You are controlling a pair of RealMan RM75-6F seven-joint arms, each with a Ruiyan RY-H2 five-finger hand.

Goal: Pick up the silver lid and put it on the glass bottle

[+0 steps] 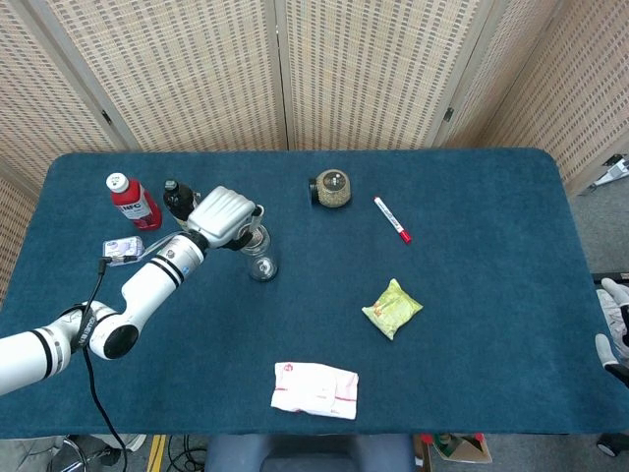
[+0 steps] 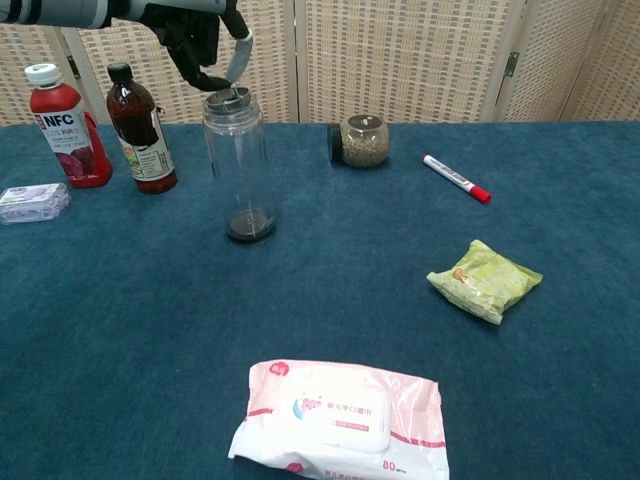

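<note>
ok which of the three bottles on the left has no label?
The clear glass bottle, with the left hand over its mouth. The red juice bottle and the dark bottle beside it both carry labels and coloured contents.

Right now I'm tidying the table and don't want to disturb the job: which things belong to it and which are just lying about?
Job: silver lid, glass bottle, left hand.

Lying about: red juice bottle, dark bottle, seed jar, marker, green packet, wet wipes, small packet.
</note>
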